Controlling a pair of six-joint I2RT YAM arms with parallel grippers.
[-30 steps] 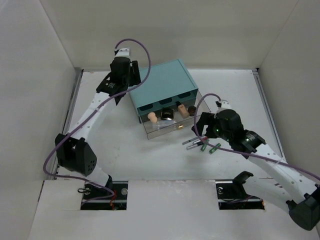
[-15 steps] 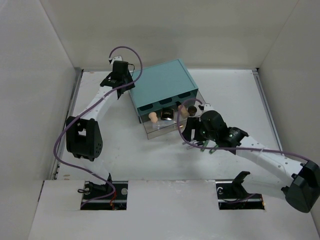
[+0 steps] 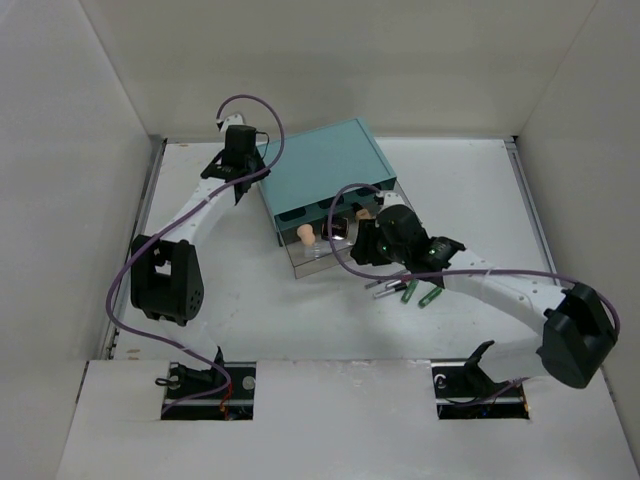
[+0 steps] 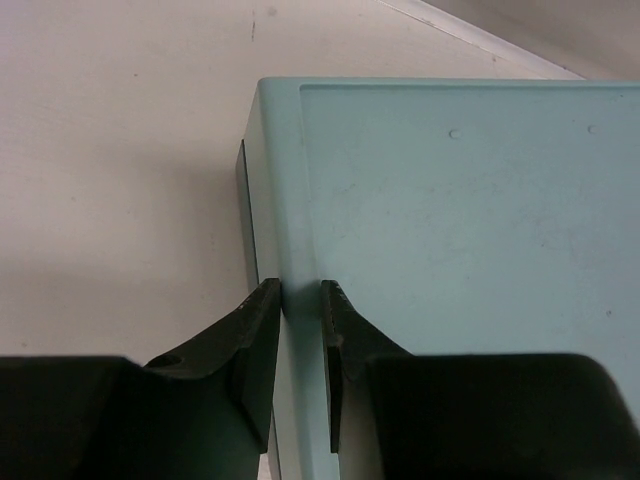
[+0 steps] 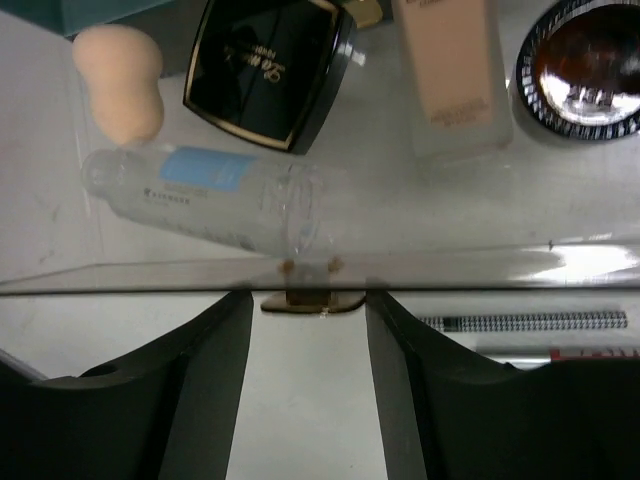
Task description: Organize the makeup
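The teal box (image 3: 325, 170) stands mid-table with its clear drawer (image 3: 312, 262) pulled out. In the drawer lie a beige sponge (image 5: 118, 80), a dark square compact (image 5: 270, 65), a clear blue-labelled bottle (image 5: 205, 195), a beige tube (image 5: 450, 70) and a round silver jar (image 5: 583, 65). My right gripper (image 5: 308, 297) is open at the drawer's front, its fingers either side of the gold pull (image 5: 310, 300). My left gripper (image 4: 300, 300) is shut on the box's rear left edge (image 4: 290, 200). Pencils (image 3: 385, 290) and green-capped tubes (image 3: 420, 294) lie on the table by the right arm.
White walls enclose the table on three sides. The right arm (image 3: 500, 290) stretches across the table's right half, above the loose pencils and tubes. The left arm (image 3: 190, 220) runs along the left side to the box.
My right gripper has moved left, away from the loose pencils, up to the drawer's front pull. My left gripper has come down and closed on the box's rear left edge.
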